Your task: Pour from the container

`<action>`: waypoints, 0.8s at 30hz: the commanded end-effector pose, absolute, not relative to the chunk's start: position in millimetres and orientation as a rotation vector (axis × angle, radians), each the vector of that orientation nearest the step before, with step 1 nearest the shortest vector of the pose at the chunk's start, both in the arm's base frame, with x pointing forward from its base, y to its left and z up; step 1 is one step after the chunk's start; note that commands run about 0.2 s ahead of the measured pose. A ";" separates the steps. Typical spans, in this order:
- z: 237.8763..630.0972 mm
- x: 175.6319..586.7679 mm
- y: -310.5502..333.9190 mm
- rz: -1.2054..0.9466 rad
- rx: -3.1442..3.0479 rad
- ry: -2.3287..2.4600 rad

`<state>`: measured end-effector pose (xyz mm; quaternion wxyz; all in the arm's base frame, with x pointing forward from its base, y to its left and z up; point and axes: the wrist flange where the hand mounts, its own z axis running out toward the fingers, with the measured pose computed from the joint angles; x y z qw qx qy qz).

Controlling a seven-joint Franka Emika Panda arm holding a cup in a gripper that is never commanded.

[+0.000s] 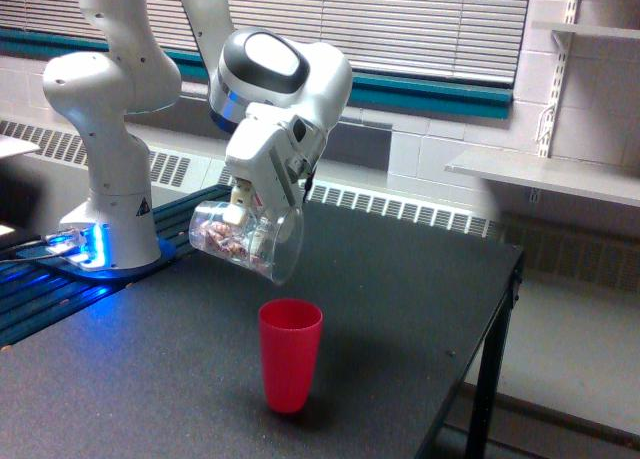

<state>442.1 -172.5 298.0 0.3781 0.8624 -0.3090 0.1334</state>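
Observation:
The container (247, 241) is a clear plastic cup tipped onto its side, its wide mouth facing the exterior view's right and slightly down. Small pinkish-white bits lie against its lower wall near the base. My gripper (248, 225) is shut on the container, its white fingers clamped across the cup's body. The cup hangs in the air above and to the left of an upright red cup (290, 355) that stands on the dark table (400, 309). Nothing is falling from the container's mouth.
The arm's white base (108, 169) stands at the exterior view's left on a blue-lit plate. The table's right edge and a leg (487, 379) drop off to the floor. A wall shelf (545, 174) sits at the right, window blinds behind.

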 end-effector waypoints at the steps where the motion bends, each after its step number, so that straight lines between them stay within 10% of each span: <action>1: 299.2 441.9 -170.8 0.341 2.201 -0.735; 24: 301.6 432.5 -179.9 0.318 2.172 -0.707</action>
